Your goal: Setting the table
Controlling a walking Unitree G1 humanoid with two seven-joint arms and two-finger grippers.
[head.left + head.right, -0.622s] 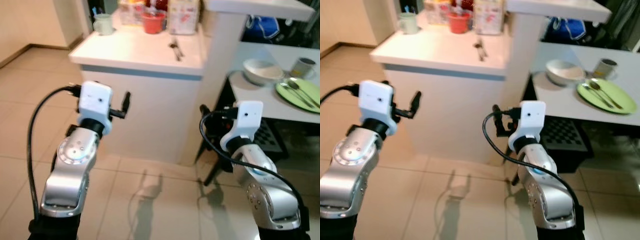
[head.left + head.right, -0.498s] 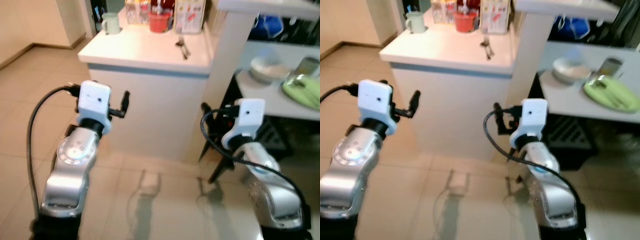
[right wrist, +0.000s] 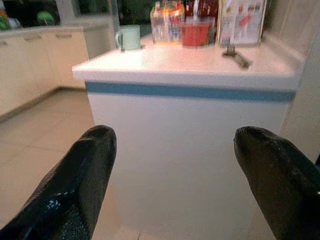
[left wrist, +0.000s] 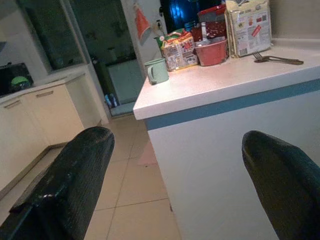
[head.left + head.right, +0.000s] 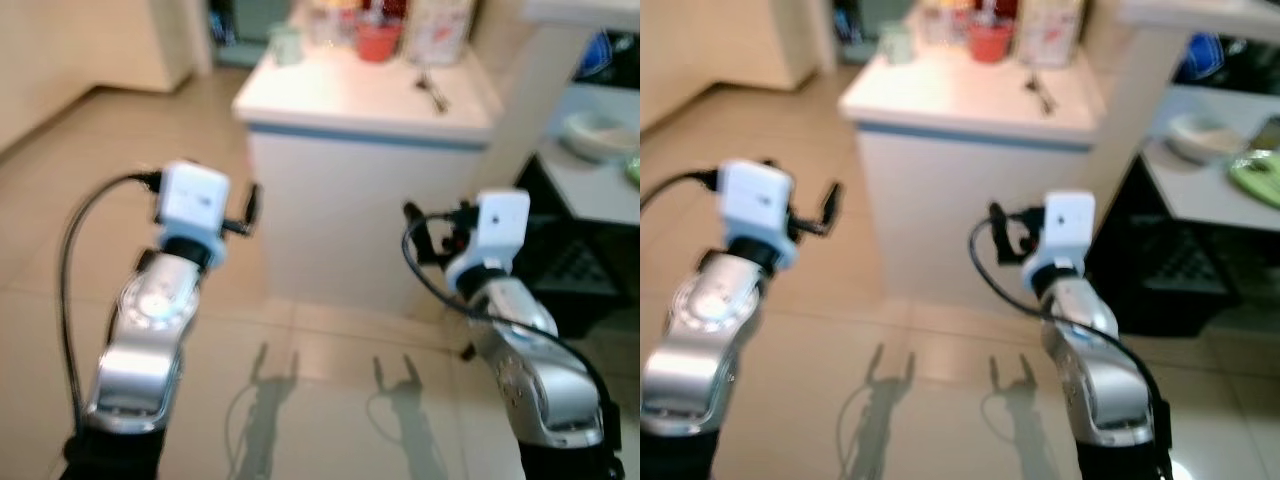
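Both claws, left claw (image 4: 170,190) and right claw (image 3: 170,185), hang apart and empty before the desk (image 5: 360,100), so the fork (image 3: 234,54) near its far-right edge may be pushed off by a blind reach.

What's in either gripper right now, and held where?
Nothing is held. The left gripper and right gripper are both open with nothing between the fingers, raised short of the white counter, where the cutlery lies untouched.
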